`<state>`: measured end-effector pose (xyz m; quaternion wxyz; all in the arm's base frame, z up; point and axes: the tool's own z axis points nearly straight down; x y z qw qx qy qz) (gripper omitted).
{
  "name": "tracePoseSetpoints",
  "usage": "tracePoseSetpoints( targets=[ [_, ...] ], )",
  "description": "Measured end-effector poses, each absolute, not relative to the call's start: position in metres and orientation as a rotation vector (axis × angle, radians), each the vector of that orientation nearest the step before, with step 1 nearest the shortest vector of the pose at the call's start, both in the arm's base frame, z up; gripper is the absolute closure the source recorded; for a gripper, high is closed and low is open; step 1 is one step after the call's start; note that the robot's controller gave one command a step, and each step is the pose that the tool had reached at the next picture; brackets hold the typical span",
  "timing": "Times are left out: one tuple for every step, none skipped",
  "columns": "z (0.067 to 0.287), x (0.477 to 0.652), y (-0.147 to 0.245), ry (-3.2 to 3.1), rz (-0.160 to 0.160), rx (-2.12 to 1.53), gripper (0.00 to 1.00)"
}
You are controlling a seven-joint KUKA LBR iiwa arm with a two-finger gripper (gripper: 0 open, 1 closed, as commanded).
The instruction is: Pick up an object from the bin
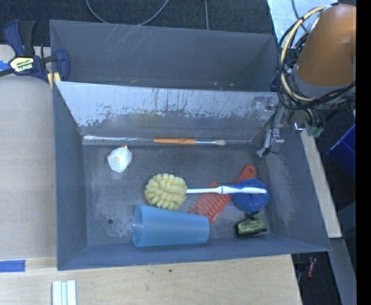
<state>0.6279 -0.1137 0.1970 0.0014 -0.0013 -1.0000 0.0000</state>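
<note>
My gripper [266, 146] hangs by the bin's right wall, near the back right corner, above the floor and with nothing seen in it. Just left of it a thin orange-handled stick [180, 142] lies along the foot of the back wall. Below the gripper a red flat scraper [216, 202] lies slanted, its handle pointing up toward the gripper. A blue round scrubber [251, 197] rests on it, and a white handle [218, 190] runs left from there to a yellow bristly brush head [166, 191].
A blue plastic cup [171, 227] lies on its side near the front wall. A small dark thing with a yellow-green label [251, 227] sits in the front right corner. A white crumpled lump [119, 159] lies at the left.
</note>
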Motion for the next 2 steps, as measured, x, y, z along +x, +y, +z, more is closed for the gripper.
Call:
tracePoseSetpoints(
  targets=[
    [0.202,0.629,-0.113,-3.146,0.001,0.000,0.00],
    [0.136,0.624,-0.091,-3.134,-0.003,-0.163,0.00]
  ],
)
